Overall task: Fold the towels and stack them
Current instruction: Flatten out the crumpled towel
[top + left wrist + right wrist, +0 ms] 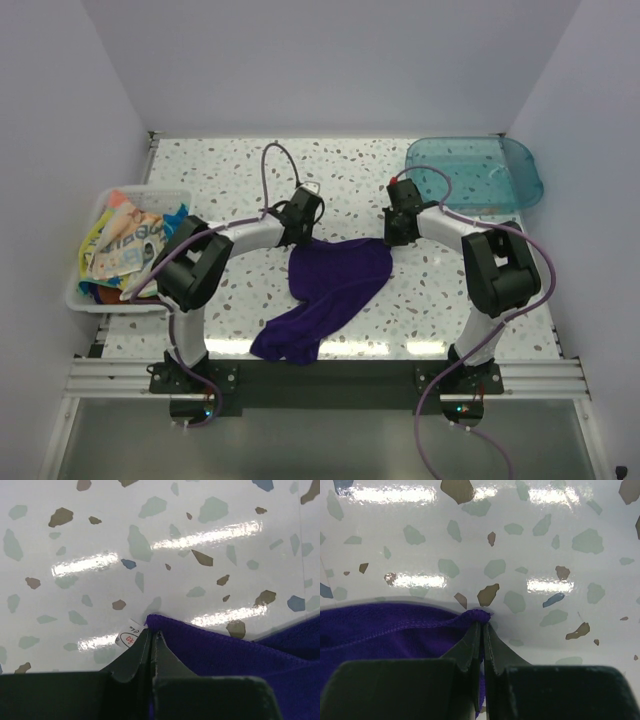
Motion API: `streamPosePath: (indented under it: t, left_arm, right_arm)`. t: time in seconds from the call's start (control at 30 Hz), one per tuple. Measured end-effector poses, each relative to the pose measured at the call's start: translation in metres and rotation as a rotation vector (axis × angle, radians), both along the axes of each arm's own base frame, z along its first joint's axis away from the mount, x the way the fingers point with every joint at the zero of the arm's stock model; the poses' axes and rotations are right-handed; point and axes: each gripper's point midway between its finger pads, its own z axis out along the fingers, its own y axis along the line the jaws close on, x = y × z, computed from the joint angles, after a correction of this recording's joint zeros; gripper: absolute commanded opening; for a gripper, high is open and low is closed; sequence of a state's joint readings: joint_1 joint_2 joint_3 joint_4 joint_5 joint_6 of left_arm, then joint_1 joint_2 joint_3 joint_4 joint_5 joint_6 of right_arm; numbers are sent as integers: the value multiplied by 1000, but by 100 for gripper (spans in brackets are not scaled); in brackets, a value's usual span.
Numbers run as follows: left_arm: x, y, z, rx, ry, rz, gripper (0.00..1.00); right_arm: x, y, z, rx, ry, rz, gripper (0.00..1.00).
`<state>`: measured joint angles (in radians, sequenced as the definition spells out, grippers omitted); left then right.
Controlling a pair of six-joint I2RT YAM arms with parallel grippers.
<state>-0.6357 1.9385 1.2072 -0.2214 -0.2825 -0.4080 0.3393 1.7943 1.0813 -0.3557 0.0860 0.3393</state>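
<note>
A deep purple towel (pixel 330 290) lies crumpled on the speckled table, its near end hanging toward the front edge. My left gripper (pixel 297 232) is shut on the towel's far left corner (pixel 155 621), where a small white label (pixel 129 634) sticks out. On the far right corner (pixel 479 615) my right gripper (pixel 398 236) is shut, purple cloth (pixel 385 632) bunched between its fingers. Both grippers sit low at the table top. Other towels (pixel 125 245), yellow, white and patterned, lie heaped in a white basket.
The white basket (pixel 85 300) stands at the left table edge. A clear blue-green tray (pixel 478 172) sits at the far right corner. White walls close in the table on three sides.
</note>
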Motion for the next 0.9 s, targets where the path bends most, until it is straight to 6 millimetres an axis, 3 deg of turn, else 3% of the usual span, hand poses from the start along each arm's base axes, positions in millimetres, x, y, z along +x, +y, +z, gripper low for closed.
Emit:
streamPosePath:
  t: [0.17,0.27,0.4,0.5,0.6,0.7,0.8,0.9]
  left_arm:
    - [12,16,2,4,-9,46,0]
    - [19,31,4,24,-6,78,0]
    - [39,51,21,50,-29,115,0]
    - [63,57,53,43,-98,130,0]
    - [89,61,109,18,-217,136,0]
    - [107,65,181,-14,-364,133,0]
    - [110,69,265,-49,-532,119,0]
    - [99,76,350,-97,-703,110,0]
  right_arm:
    - [1,2,3,8,0,4,0]
    - [11,8,17,29,-17,12,0]
    - [50,23,66,70,-136,17,0]
    - [83,33,117,105,-260,27,0]
    - [104,40,163,128,-364,42,0]
    - [120,44,211,143,-464,59,0]
    - [131,47,265,159,-574,77,0]
    - [132,46,324,179,-697,89,0]
